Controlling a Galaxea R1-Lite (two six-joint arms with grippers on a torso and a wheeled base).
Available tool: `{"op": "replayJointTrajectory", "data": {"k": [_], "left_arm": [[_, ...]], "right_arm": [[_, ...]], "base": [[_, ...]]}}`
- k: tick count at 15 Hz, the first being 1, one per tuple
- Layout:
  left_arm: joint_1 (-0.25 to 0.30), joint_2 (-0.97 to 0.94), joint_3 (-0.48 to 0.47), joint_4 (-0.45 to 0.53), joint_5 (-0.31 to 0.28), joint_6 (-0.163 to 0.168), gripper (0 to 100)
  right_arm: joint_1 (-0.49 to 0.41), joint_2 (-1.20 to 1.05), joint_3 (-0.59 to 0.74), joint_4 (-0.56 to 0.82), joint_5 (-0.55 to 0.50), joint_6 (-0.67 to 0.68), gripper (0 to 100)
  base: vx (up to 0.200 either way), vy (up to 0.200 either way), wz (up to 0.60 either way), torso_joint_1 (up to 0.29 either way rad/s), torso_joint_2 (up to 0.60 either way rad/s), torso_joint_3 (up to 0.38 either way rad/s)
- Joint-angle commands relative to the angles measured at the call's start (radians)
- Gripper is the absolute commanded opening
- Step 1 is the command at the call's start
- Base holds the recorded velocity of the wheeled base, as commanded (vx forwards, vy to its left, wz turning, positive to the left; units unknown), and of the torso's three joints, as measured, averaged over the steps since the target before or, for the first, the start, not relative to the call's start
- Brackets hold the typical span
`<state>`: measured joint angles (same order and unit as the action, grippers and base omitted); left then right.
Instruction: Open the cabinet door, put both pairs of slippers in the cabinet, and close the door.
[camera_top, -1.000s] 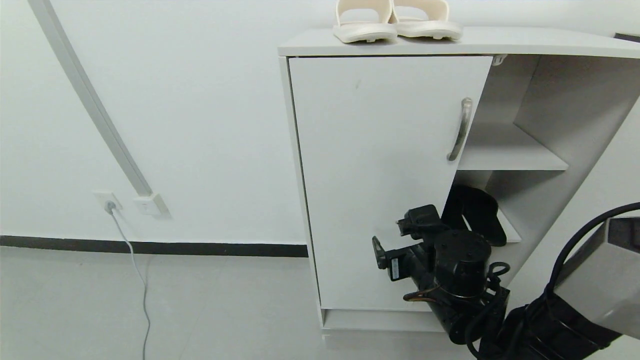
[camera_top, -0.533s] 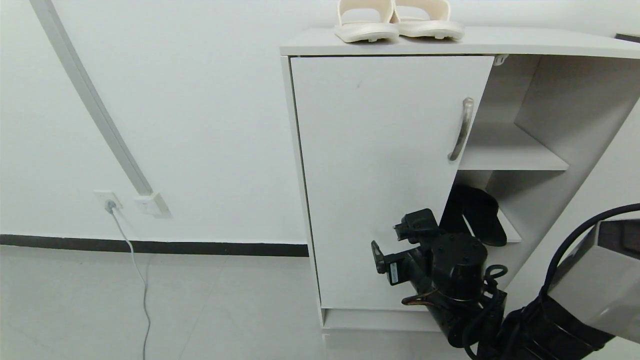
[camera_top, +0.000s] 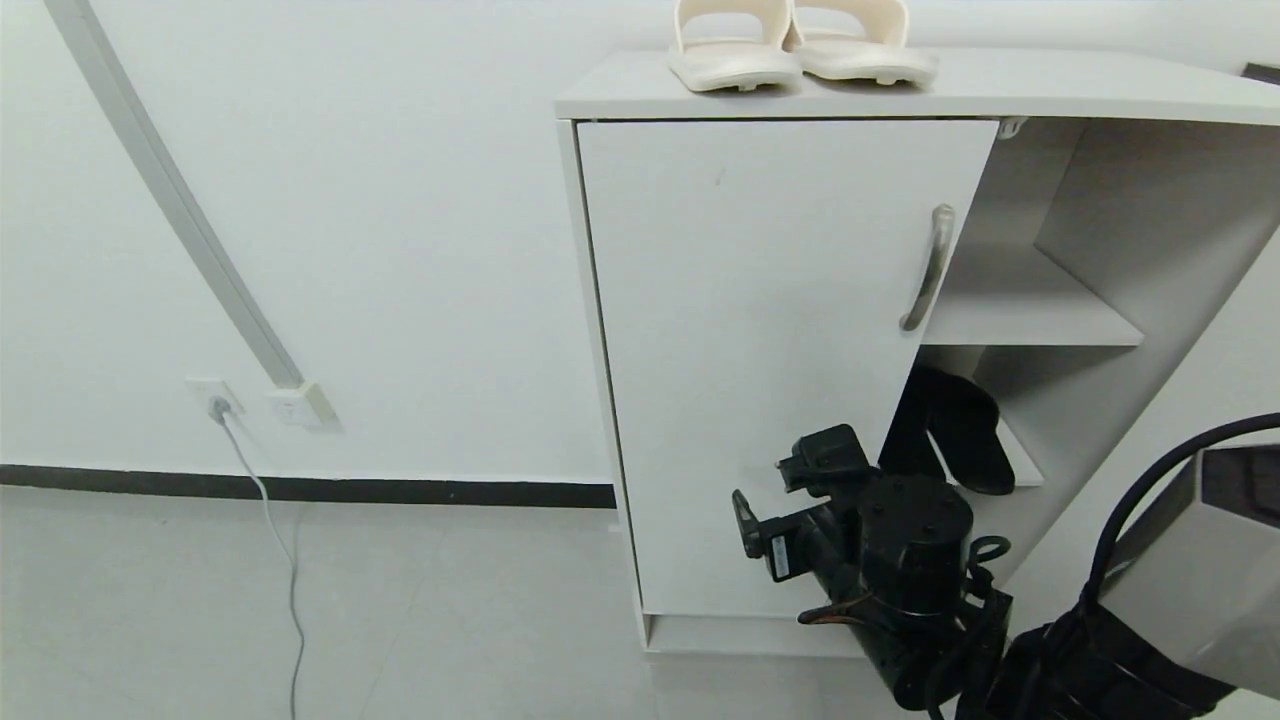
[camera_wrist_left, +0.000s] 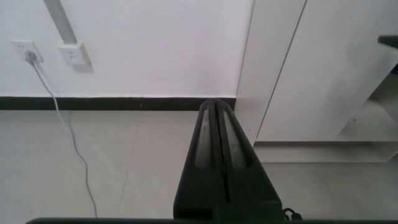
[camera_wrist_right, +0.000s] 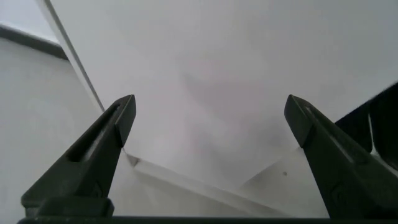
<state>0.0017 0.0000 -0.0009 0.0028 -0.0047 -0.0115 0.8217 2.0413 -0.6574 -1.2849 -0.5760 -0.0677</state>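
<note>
Cabinet door (camera_top: 760, 350) closed; right gripper (camera_wrist_right: 210, 106) spread wide, facing its lower panel. Left gripper (camera_wrist_left: 216, 109) pressed together, empty. Black slippers (camera_top: 965, 440) at door's 4 o'clock, cream slippers (camera_top: 735, 65) at 12.

Black right arm (camera_top: 880, 610), round joint cap (camera_top: 915, 520), looped black cables (camera_top: 1106, 555); right hand (camera_wrist_right: 210, 107) with dark tapered fingers (camera_wrist_right: 102, 152).

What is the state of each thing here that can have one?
cabinet door: covers the left part; right part stands open.
black slippers: inside, on a lower shelf.
cream slippers: on the cabinet top, outside.
left claw: shut.
right claw: open, empty.
plug: plugged in.
</note>
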Motion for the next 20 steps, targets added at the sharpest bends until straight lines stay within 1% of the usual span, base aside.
{"op": "replayJointTrajectory", "data": {"k": [1, 6, 13, 20], "left_arm": [[0.000, 0.002, -0.001, -0.001, 0.000, -0.001, 0], [0.000, 0.002, -0.001, -0.001, 0.000, -0.001, 0], [0.000, 0.002, -0.001, -0.001, 0.000, -0.001, 0], [0.000, 0.002, -0.001, -0.001, 0.000, -0.001, 0]], "right_arm": [[0.011, -0.023, 0.002, -0.005, -0.001, 0.000, 100], [0.022, -0.044, 0.015, -0.002, -0.001, -0.004, 100], [0.020, -0.039, 0.022, -0.002, -0.001, -0.004, 100], [0.022, -0.038, 0.024, -0.002, -0.001, -0.004, 100]], "base": [[0.000, 0.000, 0.00, 0.051, -0.46, -0.383], [0.000, 0.000, 0.00, 0.073, -0.49, -0.356], [0.000, 0.000, 0.00, 0.145, -0.47, -0.332], [0.000, 0.000, 0.60, 0.186, -0.50, -0.315]]}}
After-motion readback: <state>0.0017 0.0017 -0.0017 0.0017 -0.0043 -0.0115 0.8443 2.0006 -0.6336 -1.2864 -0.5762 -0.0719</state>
